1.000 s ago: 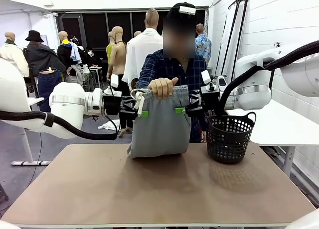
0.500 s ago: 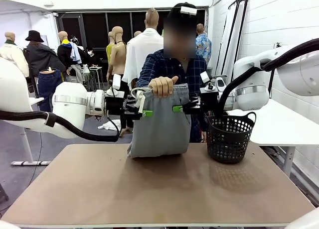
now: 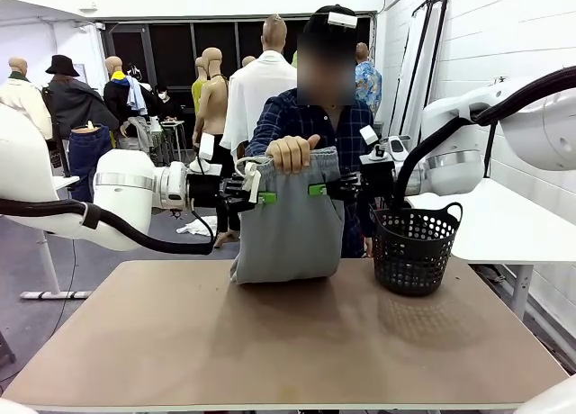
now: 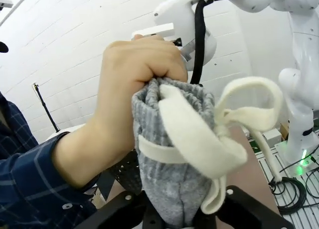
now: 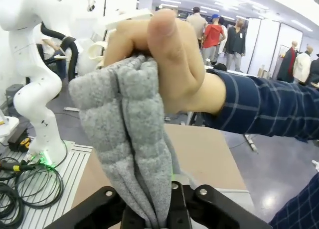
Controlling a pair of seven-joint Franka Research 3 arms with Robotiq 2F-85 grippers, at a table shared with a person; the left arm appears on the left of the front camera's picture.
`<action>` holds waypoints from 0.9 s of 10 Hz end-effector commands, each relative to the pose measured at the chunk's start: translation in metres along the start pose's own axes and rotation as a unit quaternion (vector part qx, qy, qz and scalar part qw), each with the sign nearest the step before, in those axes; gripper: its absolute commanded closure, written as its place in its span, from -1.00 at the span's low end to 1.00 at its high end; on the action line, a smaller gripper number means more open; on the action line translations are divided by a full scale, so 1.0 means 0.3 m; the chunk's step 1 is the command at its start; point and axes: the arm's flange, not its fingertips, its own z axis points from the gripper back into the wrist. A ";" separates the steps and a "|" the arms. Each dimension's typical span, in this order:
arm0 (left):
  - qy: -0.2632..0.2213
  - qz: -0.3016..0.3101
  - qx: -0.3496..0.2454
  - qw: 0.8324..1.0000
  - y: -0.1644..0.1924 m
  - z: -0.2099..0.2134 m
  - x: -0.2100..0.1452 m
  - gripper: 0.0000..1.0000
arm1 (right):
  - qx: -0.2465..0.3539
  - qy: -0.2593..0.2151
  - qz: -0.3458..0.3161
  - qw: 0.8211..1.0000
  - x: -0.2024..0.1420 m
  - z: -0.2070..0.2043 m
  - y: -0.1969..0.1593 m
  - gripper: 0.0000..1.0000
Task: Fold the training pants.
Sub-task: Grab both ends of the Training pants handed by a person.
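The light grey training pants (image 3: pixel 288 234) hang folded above the table's far side, lower edge touching the tabletop. A person's hand (image 3: pixel 292 153) grips the waistband's middle from above. My left gripper (image 3: pixel 261 198) is shut on the waistband's left edge and my right gripper (image 3: pixel 317 190) is shut on its right edge. In the left wrist view, the grey ribbed fabric (image 4: pixel 169 179) and white drawstring (image 4: pixel 194 134) run down between my gripper's (image 4: pixel 182 219) fingers, under the hand (image 4: pixel 129 84). In the right wrist view, bunched grey fabric (image 5: pixel 129 134) sits pinched in my gripper (image 5: pixel 152 214) below the hand (image 5: pixel 169 55).
A black perforated basket (image 3: pixel 414 247) stands on the brown table (image 3: pixel 270 342) at the right, close to my right arm. The person stands at the far edge behind the pants. A white table (image 3: pixel 513 229) stands off to the right.
Both grippers have shut on the waistband edges, their green pads drawing inward onto the fabric. The person's hand and the pants stay in place.
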 end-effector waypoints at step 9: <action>-0.007 0.058 0.008 0.998 0.034 0.021 -0.019 1.00 | 0.022 -0.001 -0.009 1.000 -0.011 0.008 -0.013 1.00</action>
